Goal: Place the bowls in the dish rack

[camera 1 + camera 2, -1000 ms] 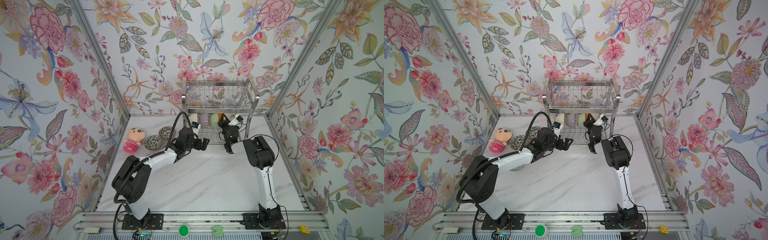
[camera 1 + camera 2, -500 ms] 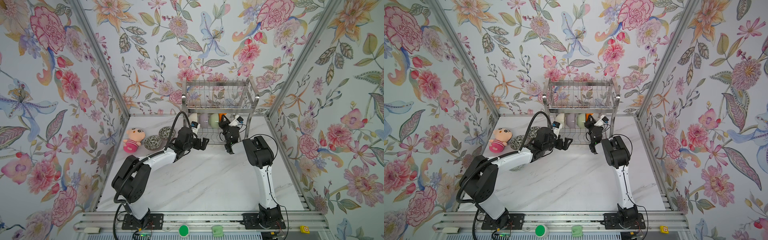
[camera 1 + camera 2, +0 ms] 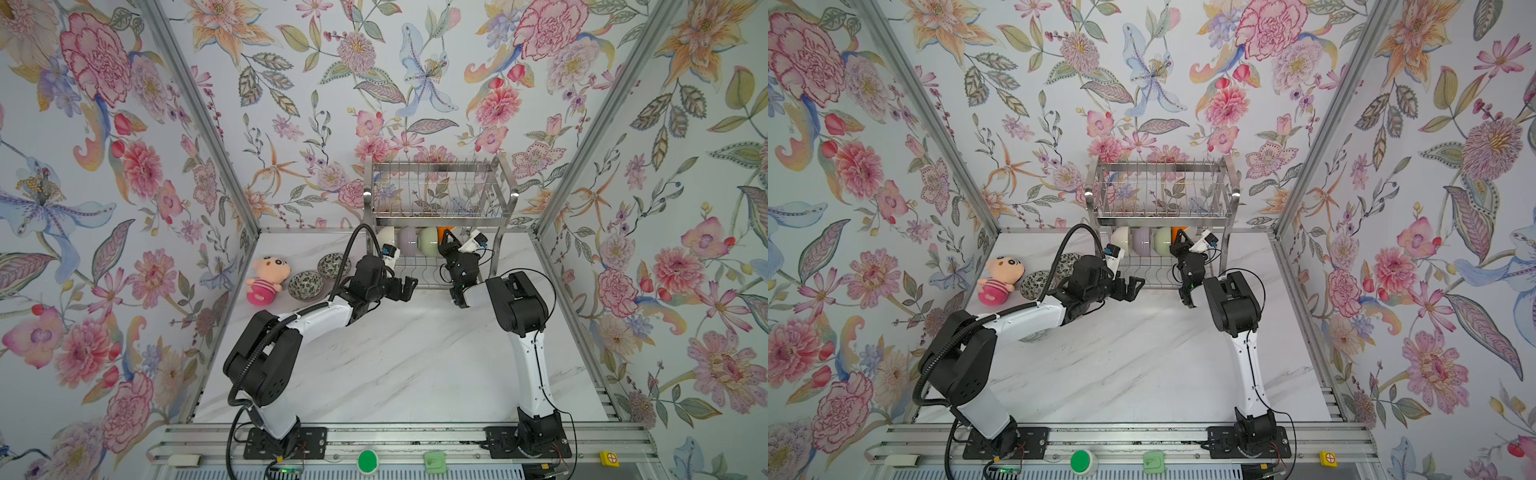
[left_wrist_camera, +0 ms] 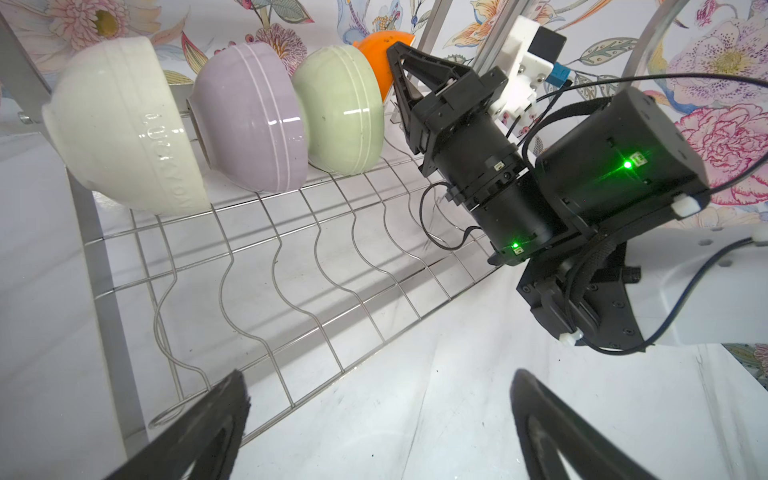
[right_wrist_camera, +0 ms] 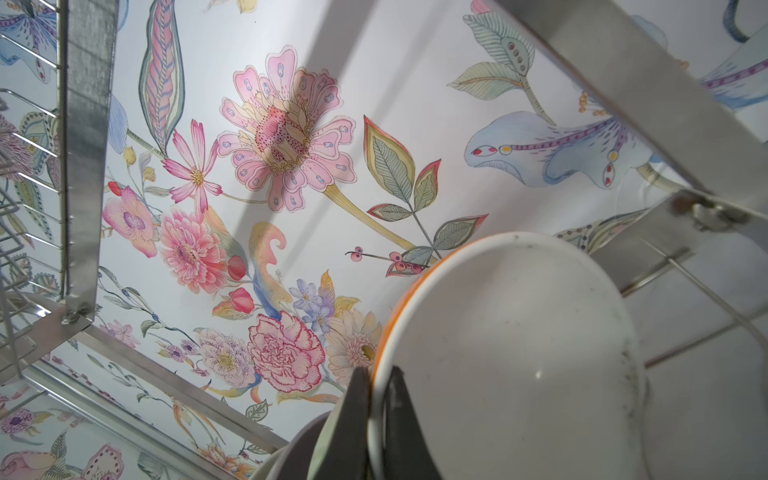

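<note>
the white-and-orange bowl [image 5: 519,353] stands on edge in the dish rack's [image 3: 436,166] lower shelf. it's fourth in the row, after the cream bowl [image 4: 124,124], the lilac bowl [image 4: 249,120] and the pale green bowl [image 4: 336,112]. the right gripper [image 5: 377,379] is clenched on its rim, one finger inside and one outside. over the last second we see almost nothing move; the orange edge just shows a touch clearer beside the green. we'd call this bowl placed but not let go, though we can't see whether it rests on the wires. the left gripper [image 3: 409,286] hangs just in front of the rack's lower shelf, jaws spread wide and empty. left of the rack, two leaf-patterned bowls [image 3: 306,285] wait on the table by the pink doll [image 3: 266,278].
</note>
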